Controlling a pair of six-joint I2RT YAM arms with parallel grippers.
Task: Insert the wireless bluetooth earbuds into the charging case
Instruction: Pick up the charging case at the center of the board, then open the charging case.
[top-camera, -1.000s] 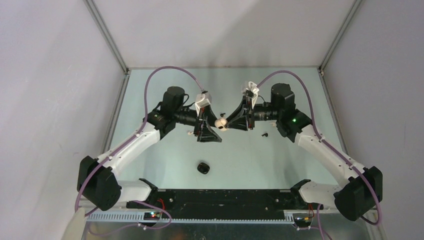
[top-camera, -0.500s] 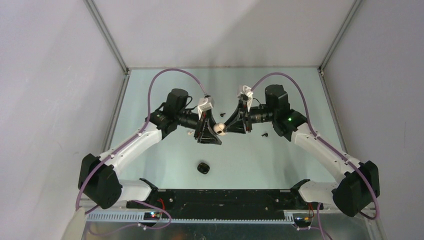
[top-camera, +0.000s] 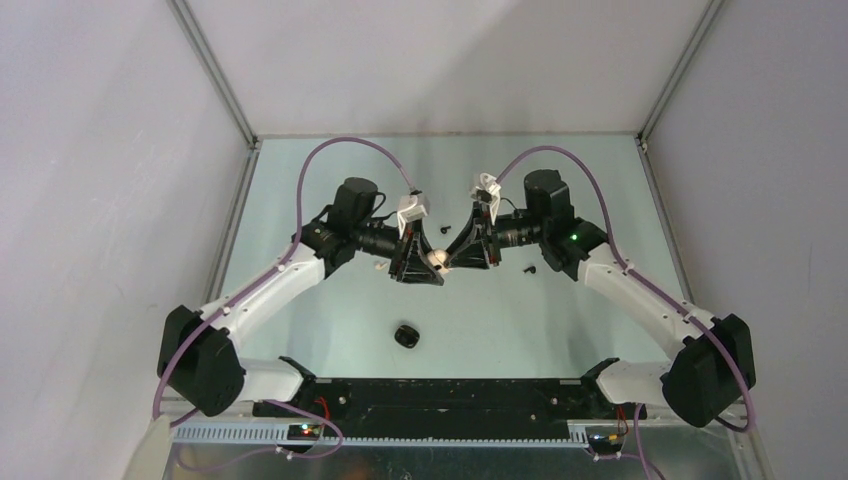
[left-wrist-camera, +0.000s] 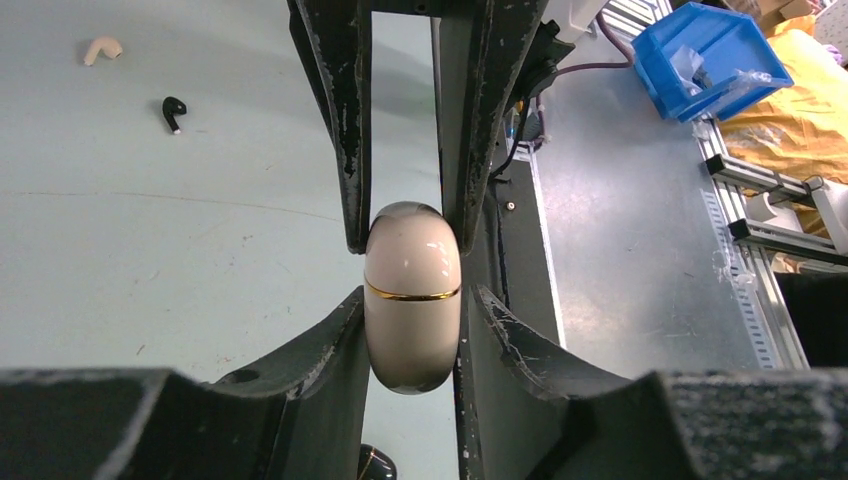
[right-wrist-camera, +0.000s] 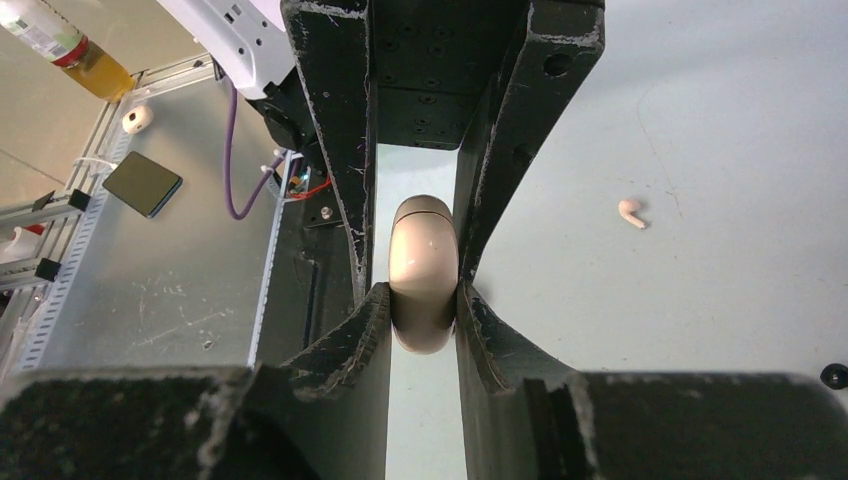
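A cream-white charging case with a gold seam, closed, hangs above the table's middle between both grippers. My left gripper is closing on its lower half. My right gripper is shut on the case's other end. One cream earbud and one black earbud lie on the table in the left wrist view. Another cream earbud shows in the right wrist view. Two black earbuds lie behind and to the right of the grippers.
A closed black case sits on the table nearer the arm bases. Grey enclosure walls stand left, right and behind. Off the table are a blue bin, a phone and a bottle.
The left gripper's jaws are closing from wide open onto the cream case. Both grippers and the case have drifted slightly toward the arm bases.
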